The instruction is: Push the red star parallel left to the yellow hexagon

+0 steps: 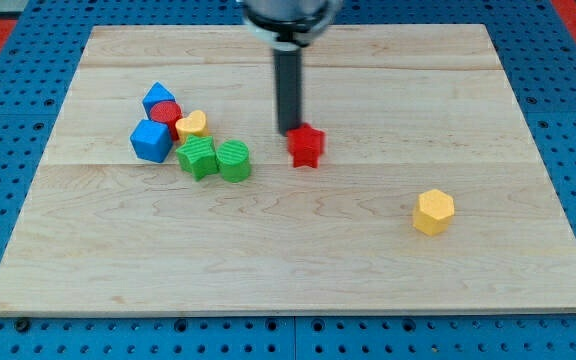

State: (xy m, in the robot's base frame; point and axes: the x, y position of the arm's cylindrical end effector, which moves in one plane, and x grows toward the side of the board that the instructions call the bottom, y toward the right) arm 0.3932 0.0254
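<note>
My tip (289, 131) touched the red star (307, 146) from the view's top-left; a bare rod, it gripped nothing. The yellow hexagon (434, 212) sat well apart toward the view's lower right, with pale wooden board (298, 270) between them. At the view's left clustered a blue cube (151, 140), blue block (158, 97), red cylinder (165, 115), yellow block (192, 124), green star (198, 157) and ribbed green cylinder (234, 160).
</note>
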